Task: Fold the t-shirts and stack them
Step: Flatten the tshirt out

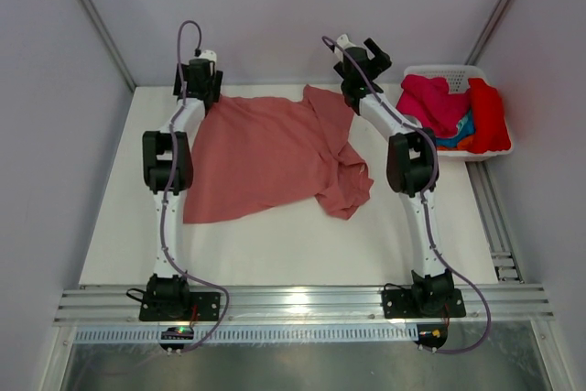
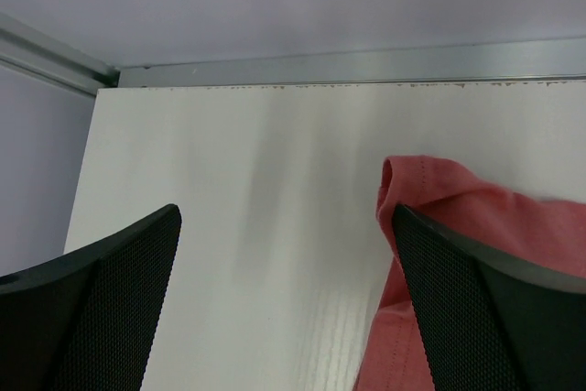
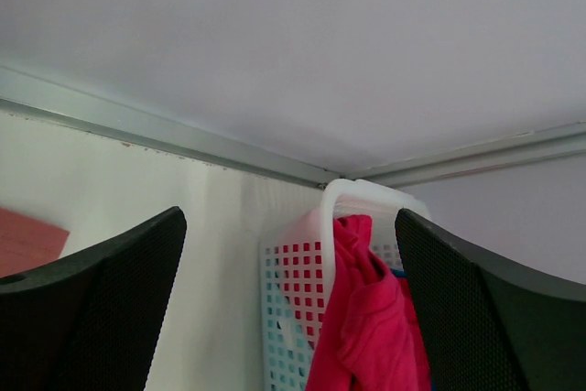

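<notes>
White matte table [image 1: 275,244]. On it the pink shirt [image 1: 265,157] lies spread, soft cotton, long axis roughly left-right, near-right part bunched. Perforated plastic basket [image 1: 439,70] at far right holds other shirts [image 1: 453,107]. Released, empty left claw [image 2: 284,217] has the stitched hem just beside its right finger, so it is the nearer arm. Released, empty right claw [image 3: 288,217] faces the basket, pink shirt to its left.

Here's the white-linked left arm [image 1: 169,162] and right arm [image 1: 409,164]: chunky black joints, mauve cables [image 1: 179,43] along each, black dimple-textured pincer fingers [image 2: 110,309].
</notes>
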{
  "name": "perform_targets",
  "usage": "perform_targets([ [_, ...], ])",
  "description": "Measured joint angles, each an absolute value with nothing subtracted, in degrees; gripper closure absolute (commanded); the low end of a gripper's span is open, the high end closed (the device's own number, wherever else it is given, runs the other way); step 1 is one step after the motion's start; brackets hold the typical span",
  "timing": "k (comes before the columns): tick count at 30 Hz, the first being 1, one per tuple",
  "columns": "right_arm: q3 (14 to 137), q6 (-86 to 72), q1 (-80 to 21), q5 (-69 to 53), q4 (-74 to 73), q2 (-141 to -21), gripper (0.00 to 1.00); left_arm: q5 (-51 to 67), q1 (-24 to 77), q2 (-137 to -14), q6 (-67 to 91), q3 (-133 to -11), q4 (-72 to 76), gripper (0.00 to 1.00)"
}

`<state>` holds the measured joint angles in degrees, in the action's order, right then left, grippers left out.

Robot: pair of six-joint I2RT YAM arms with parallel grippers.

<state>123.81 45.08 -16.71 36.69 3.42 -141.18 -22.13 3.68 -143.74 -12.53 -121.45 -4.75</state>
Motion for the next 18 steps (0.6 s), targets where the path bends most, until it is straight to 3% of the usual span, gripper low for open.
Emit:
perform_targets([
  [4, 119.33, 44.16, -16.78, 37.32, 2.55, -136.92, 0.01, -24.88, 3.75, -143.61, -12.27, -121.43, -4.49, 0.01],
  [9, 115.33, 34.92, -16.82, 32.25, -9.98, -123.85, 0.01, -26.98, 3.73, -137.60, -9.41, -117.32, -8.73, 0.01],
  [14, 108.73, 23.44, -16.75, 17.04, -21.26, -100.47, 0.01, -22.76, 3.70, -123.83, -5.17, -116.36, -20.88, 0.01],
  [18, 101.75, 15.46, -16.82, -1.43, -24.99, -81.60, 0.01, -9.85, 3.57, -108.38, -2.87, -115.61, -32.95, 0.01],
])
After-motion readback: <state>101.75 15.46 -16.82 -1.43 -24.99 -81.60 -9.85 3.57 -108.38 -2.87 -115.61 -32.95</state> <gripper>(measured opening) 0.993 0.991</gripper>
